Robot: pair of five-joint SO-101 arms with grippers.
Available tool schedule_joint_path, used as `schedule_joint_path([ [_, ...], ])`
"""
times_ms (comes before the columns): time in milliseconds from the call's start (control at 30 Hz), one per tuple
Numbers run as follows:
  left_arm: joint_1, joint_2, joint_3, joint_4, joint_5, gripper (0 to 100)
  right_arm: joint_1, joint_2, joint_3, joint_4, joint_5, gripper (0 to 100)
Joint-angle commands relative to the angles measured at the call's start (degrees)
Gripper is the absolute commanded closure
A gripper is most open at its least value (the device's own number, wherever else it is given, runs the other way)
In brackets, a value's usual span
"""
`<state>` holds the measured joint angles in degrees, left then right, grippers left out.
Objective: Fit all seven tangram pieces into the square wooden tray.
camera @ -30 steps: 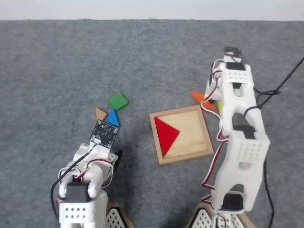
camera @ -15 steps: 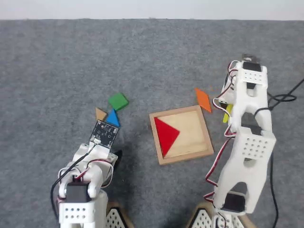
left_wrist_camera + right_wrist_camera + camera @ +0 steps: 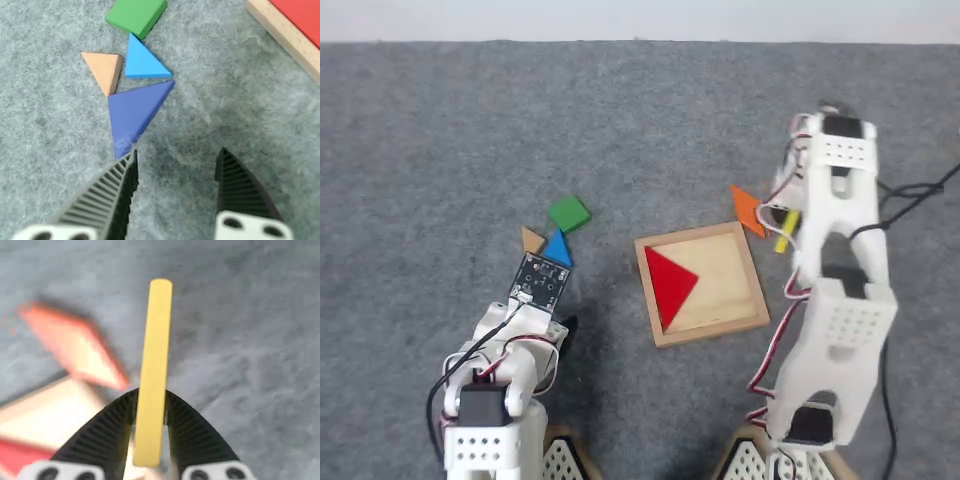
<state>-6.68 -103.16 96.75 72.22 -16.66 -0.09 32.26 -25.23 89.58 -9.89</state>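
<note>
The square wooden tray [image 3: 751, 306] lies mid-table with a red triangle [image 3: 668, 281] in its left half. An orange piece [image 3: 747, 210] rests on the carpet just beyond the tray's far right corner, also seen as the orange piece [image 3: 75, 346]. My right gripper [image 3: 150, 407] is shut on a yellow piece [image 3: 153, 367] held on edge; the yellow piece [image 3: 786, 229] hangs beside the tray's right far corner. My left gripper [image 3: 175, 172] is open above the carpet, just short of a dark blue triangle [image 3: 134, 111]. Beyond it lie a light blue triangle [image 3: 142, 61], a tan triangle [image 3: 104, 68] and a green square [image 3: 136, 15].
Grey carpet covers the whole table. The left pieces cluster together: green square [image 3: 569, 213], tan triangle [image 3: 531, 239] and light blue triangle [image 3: 557, 247]. Open carpet lies between that cluster and the tray, and across the far side.
The right arm lifted the yellow piece a little and shifted only slightly. The orange piece turned from lying flat-wise to pointing along the tray's side. The left arm stayed still.
</note>
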Motion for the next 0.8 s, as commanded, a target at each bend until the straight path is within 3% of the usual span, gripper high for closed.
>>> schedule_joint_path([
  [0, 0.2, -1.2, -0.3, 0.5, 0.4, 76, -6.7, -8.4, -0.8, 3.8, -1.8, 99.1],
  [100, 0.2, -1.2, -0.3, 0.5, 0.4, 76, -10.9, -12.7, -0.8, 5.2, -8.2, 99.2],
  [267, 0.2, -1.2, -0.3, 0.5, 0.4, 76, -15.9, -23.6, 5.9, 2.4, -8.4, 99.2],
  [400, 0.2, -1.2, -0.3, 0.5, 0.4, 76, -16.4, -35.7, 24.0, -9.2, -8.3, 99.2],
  [567, 0.2, -1.2, -0.3, 0.5, 0.4, 76, -17.6, -46.7, 51.9, -33.5, -8.6, 99.2],
  [767, 0.2, -1.2, -0.3, 0.5, 0.4, 76, -24.7, -46.2, 58.4, -42.1, -19.4, 96.1],
])
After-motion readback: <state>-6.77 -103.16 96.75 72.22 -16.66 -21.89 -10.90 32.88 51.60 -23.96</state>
